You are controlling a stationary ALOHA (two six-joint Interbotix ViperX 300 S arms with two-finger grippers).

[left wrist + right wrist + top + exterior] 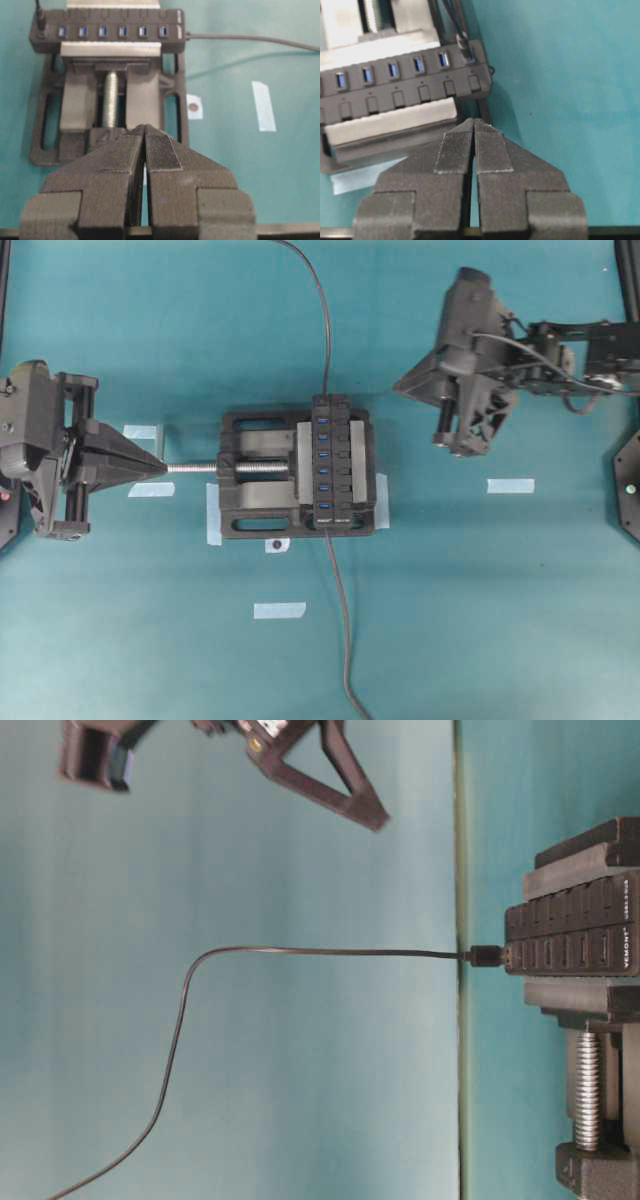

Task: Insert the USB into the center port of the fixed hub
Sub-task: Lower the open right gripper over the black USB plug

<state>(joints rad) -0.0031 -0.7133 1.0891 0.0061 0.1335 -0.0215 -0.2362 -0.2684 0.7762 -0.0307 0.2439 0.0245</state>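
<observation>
The USB [487, 956] sits plugged into the fixed hub's [575, 938] end slot.

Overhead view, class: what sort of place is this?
Probably a robotics lab test bench: two robot arms flank a teal table marked with tape strips, and a black vise clamps a USB hub at its centre.

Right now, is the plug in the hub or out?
In, but at an end port: the plug sits in the hub, not the center.
</observation>
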